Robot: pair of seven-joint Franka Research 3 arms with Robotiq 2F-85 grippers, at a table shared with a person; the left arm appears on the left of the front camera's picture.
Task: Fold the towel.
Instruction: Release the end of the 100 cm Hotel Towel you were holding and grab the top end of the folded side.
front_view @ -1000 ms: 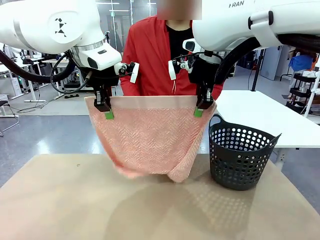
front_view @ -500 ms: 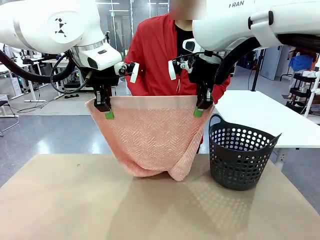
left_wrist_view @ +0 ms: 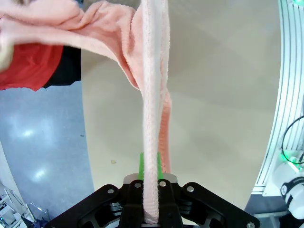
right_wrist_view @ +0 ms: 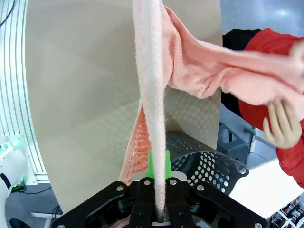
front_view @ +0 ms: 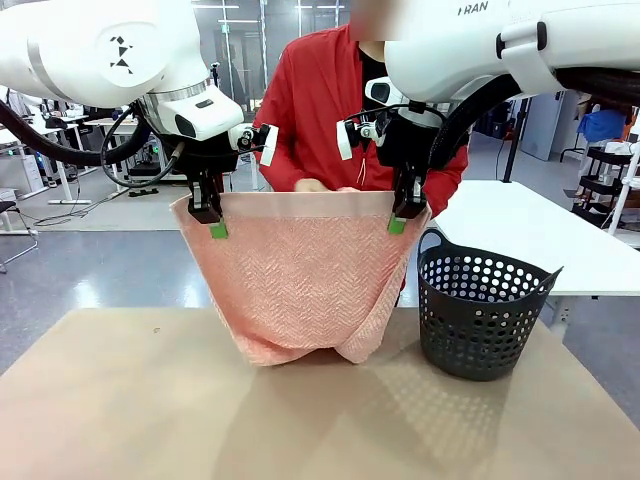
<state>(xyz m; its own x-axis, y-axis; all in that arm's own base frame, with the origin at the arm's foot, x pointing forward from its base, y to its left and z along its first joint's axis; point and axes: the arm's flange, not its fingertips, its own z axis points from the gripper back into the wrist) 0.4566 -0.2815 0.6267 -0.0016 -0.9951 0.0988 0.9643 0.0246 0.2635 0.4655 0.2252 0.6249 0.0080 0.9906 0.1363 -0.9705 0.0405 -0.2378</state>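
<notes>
Towel (front_view: 300,280): hung up in the air over the table (front_view: 130,400), spread out wide; pinched tight at one top corner by the left gripper (front_view: 213,222), closed on the smooth band; pinched the same way at the other top corner by the right gripper (front_view: 400,218); drooped into a bunch at the bottom, very near the table, could not tell if touching; hung just beside the dark basket (front_view: 482,310) with round holes; had a person's hand (front_view: 310,186) just behind the top edge.
</notes>
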